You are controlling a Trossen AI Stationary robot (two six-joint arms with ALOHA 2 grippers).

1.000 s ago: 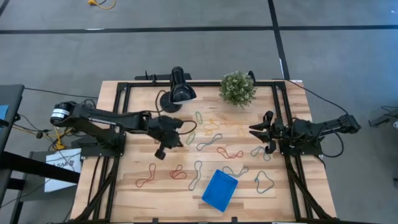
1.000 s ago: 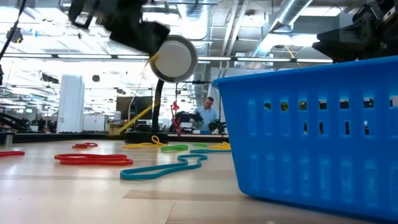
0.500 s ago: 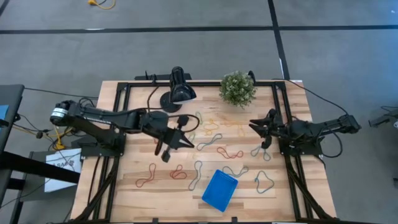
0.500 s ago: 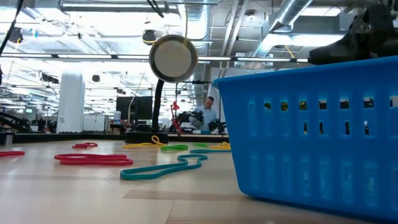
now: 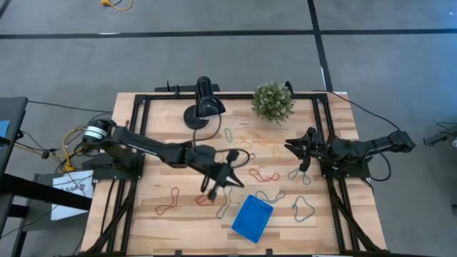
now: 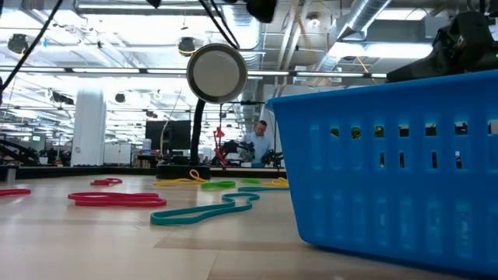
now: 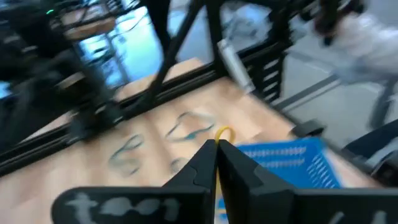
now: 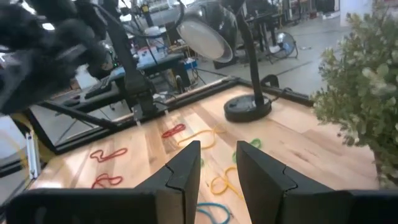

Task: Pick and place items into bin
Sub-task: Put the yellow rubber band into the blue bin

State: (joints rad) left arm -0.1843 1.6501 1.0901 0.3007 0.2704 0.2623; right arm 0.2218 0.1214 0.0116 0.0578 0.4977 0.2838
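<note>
Rubber bands, red (image 5: 168, 205), teal (image 5: 303, 208), yellow (image 5: 251, 143) and other colours, lie limp across the wooden table. The blue bin (image 5: 252, 218) sits flat near the table's near edge and fills the right of the low view (image 6: 389, 163). My left gripper (image 5: 228, 181) hovers mid-table, just far and left of the bin, shut on a yellow band (image 7: 222, 132). In the left wrist view the bin (image 7: 283, 163) lies just beyond the fingertips. My right gripper (image 5: 291, 147) waits open at the table's right side, above bands (image 8: 211, 138). My left gripper (image 7: 217, 144) pinches a yellow rubber band between its two shut fingers. Only a short curved bit of the loop (image 7: 224, 131) sticks out past the fingertips; the rest is hidden by the fingers. The band is lifted clear of the table.
A black desk lamp (image 5: 203, 107) and a small green plant (image 5: 273, 101) stand at the far edge. Black frame rails (image 5: 140, 143) run along the left, right and far sides. Loose bands lie around the bin on all sides but the near one.
My left gripper has travelled toward the table's right and near edges, from near the lamp base to a spot close to the bin. In the low view its arm has swung out of the upper left of the picture.
</note>
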